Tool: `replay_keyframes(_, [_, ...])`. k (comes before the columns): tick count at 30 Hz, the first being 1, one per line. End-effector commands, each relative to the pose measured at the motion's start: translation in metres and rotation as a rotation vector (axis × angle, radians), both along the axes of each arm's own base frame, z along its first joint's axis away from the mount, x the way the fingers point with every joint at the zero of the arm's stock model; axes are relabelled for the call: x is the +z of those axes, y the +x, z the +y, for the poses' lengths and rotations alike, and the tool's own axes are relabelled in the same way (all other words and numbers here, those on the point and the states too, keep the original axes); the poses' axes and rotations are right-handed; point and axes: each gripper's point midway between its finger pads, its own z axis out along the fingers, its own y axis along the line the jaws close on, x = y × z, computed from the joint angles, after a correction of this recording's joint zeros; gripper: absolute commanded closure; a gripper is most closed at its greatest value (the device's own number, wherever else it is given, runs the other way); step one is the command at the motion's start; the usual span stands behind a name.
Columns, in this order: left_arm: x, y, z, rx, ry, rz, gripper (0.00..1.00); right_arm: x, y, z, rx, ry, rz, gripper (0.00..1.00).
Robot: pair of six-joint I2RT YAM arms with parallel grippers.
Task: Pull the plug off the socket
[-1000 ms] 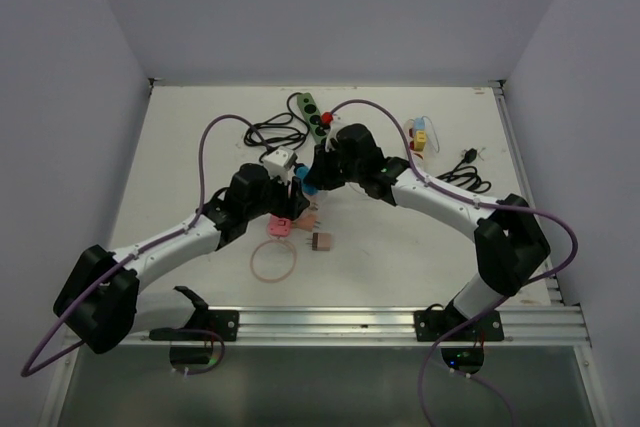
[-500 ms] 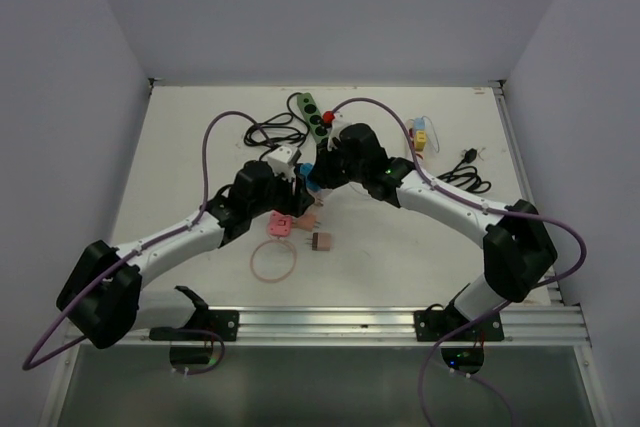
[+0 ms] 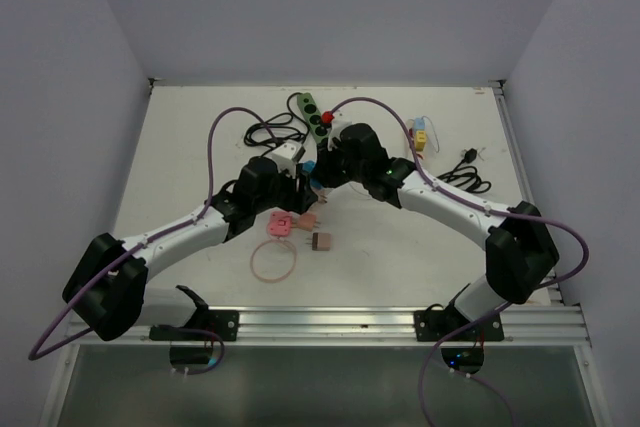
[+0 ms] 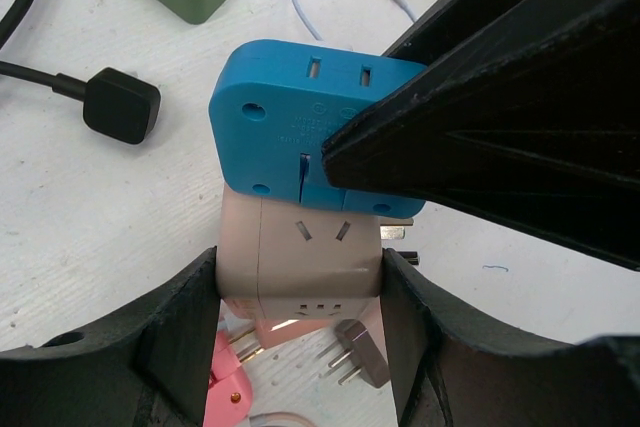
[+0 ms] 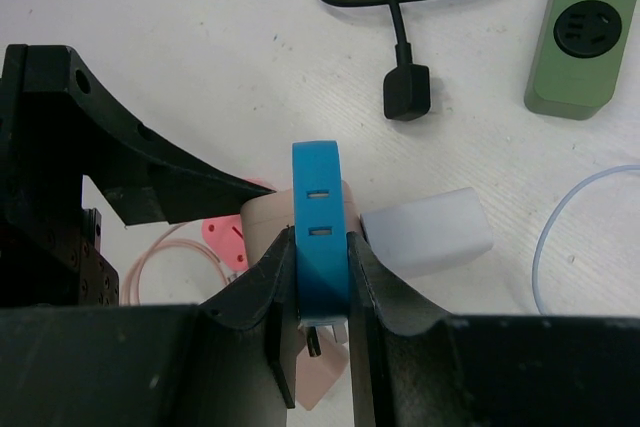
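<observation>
In the left wrist view, a beige cube socket sits between the fingers of my left gripper, which is shut on its two sides. A flat blue plug lies against the socket's far face, and a metal prong shows where they meet. My right gripper is shut on the blue plug, one finger on each flat face. The socket shows just behind them. From above, both grippers meet at mid-table, left and right. The plug is mostly hidden there.
A green power strip and a coiled black cable with its plug lie beyond the grippers. A white adapter sits beside the socket. Under the grippers are a pink plug, a brown plug and a pink cable ring.
Both grippers, with socket and plug between them, have shifted slightly toward the power strip. The left arm has reached further in. Both holds look unchanged.
</observation>
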Motion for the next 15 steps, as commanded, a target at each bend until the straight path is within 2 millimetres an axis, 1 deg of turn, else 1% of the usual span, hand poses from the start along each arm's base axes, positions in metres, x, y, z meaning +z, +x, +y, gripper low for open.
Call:
replay_keyframes(1, [-0.025, -0.010, 0.012, 0.039, 0.090, 0.099, 1.00, 0.126, 0.026, 0.000, -0.078, 0.205, -0.293, 1.00])
replay_keyframes(8, [-0.032, -0.011, 0.011, 0.031, 0.108, 0.128, 1.00, 0.144, 0.031, -0.010, -0.116, 0.220, -0.346, 1.00])
replay_keyframes(9, [-0.036, -0.012, 0.013, 0.034, 0.118, 0.139, 1.00, 0.149, 0.033, -0.012, -0.122, 0.231, -0.359, 1.00])
replay_keyframes(15, [-0.039, -0.013, 0.015, 0.041, 0.133, 0.155, 1.00, 0.173, 0.036, -0.024, -0.152, 0.254, -0.413, 1.00])
